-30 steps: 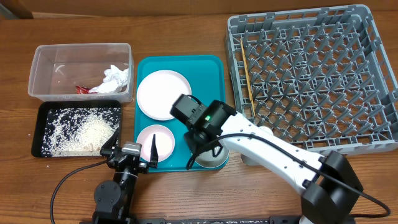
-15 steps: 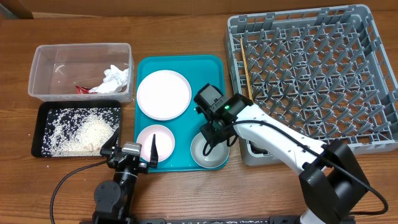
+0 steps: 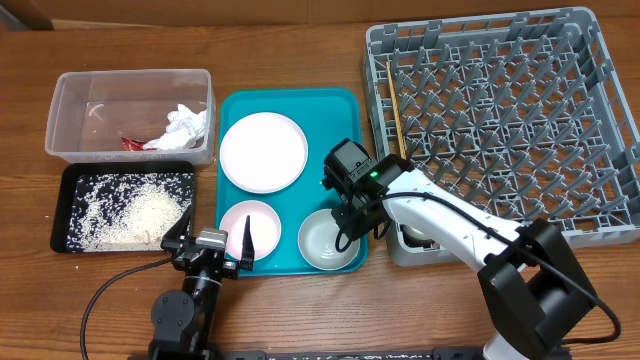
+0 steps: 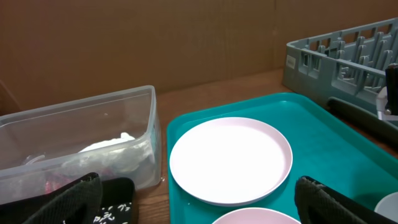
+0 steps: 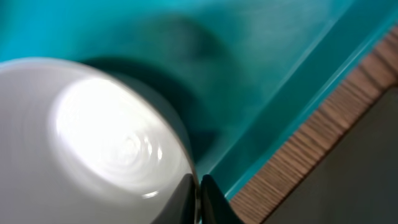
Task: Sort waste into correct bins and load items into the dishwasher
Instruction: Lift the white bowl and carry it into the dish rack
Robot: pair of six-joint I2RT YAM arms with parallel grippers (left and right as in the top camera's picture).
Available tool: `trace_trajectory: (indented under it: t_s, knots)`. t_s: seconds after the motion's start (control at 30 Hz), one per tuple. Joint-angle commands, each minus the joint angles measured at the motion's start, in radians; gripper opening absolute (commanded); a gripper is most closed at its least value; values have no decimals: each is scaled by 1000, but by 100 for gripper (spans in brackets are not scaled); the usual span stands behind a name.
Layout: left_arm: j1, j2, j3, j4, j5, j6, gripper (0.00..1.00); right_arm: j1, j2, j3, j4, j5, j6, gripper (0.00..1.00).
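A pale grey bowl (image 3: 325, 242) sits at the near right corner of the teal tray (image 3: 340, 110). My right gripper (image 3: 352, 228) is shut on the bowl's right rim; in the right wrist view the fingertips (image 5: 199, 186) pinch the thin wall of the bowl (image 5: 93, 137). The large white plate (image 3: 263, 151) and the small pinkish plate (image 3: 250, 228) lie on the same tray. My left gripper (image 3: 212, 237) stands open at the tray's near left edge, holding nothing. Two chopsticks (image 3: 397, 125) lie in the grey dish rack (image 3: 500, 120).
The clear tub (image 3: 70, 90) at the far left holds a crumpled napkin (image 3: 185, 125) and a red wrapper (image 3: 133, 143). The black tray (image 3: 70, 180) in front of it carries rice grains (image 3: 130, 210). The left wrist view shows the large plate (image 4: 230, 158) ahead.
My right gripper moved down from above the bowl to its right rim and closed on it. The bowl slid slightly left. The left arm stayed still.
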Motion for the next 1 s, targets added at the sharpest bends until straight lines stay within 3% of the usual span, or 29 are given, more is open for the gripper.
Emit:
trace_trajectory:
  t_s: [0.0, 0.13, 0.33, 0.5, 0.6, 0.7, 0.77, 0.87, 0.97]
  knots:
    - [7, -10, -4, 0, -6, 18, 100, -3, 2, 32, -11, -46, 32, 4]
    - [7, -10, -4, 0, -6, 18, 100, -3, -17, 132, -79, 8, 80, 4]
    - [7, -10, -4, 0, -6, 18, 100, -3, -76, 388, -208, 332, 321, 4]
    - [7, -10, -4, 0, -6, 18, 100, -4, -142, 566, -223, 461, 324, 4]
    - [7, -10, -3, 0, -6, 18, 100, -4, -163, 596, -235, 719, 372, 4]
    - [7, -10, -4, 0, -6, 18, 100, -11, -163, 587, -338, 1125, 591, 4]
    - [7, -10, -4, 0, -6, 18, 100, -36, -159, 563, -482, 1324, 817, 4]
    - [7, -10, -4, 0, -6, 18, 100, -82, -143, 556, -595, 1317, 944, 4]
    - [7, -10, -3, 0, -6, 18, 100, -131, -113, 550, -629, 1205, 953, 4]
